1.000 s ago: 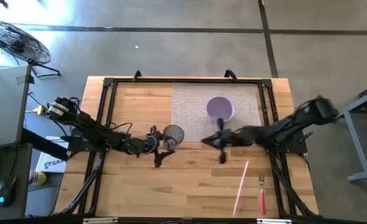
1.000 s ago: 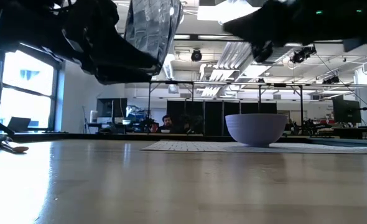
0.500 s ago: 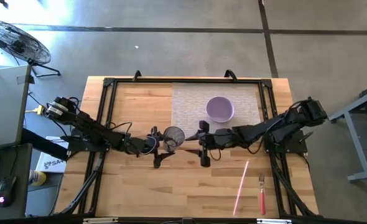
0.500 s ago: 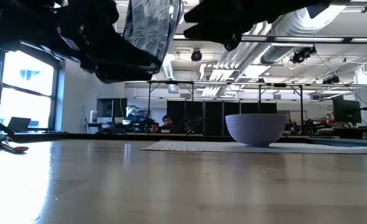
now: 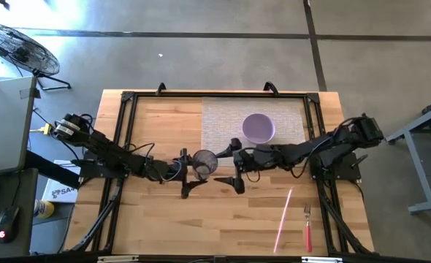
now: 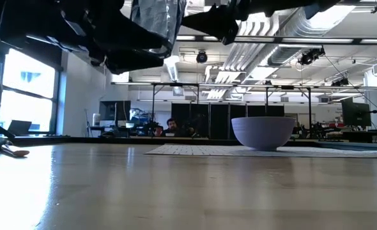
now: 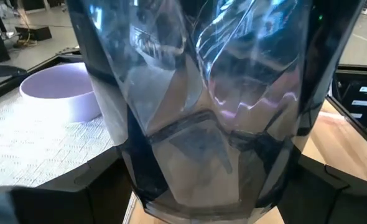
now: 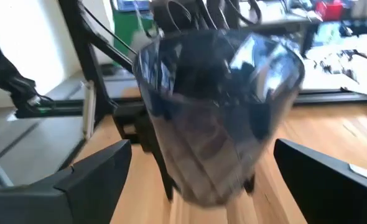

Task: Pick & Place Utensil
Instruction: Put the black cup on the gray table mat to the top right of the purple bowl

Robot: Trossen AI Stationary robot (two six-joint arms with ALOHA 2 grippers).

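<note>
Lying lengthwise front-to-back, the pink utensil (image 5: 284,218) tilts slightly.

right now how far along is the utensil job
Early. Nothing is placed yet: the fork and the pink utensil lie on the table. In hand: the left gripper holds the clear cup off the table, and the open right gripper is at it. Both utensils are left.

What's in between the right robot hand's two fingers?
Just air. The right hand is open, and the clear cup sits ahead in the left hand, seen in the right wrist view.
</note>
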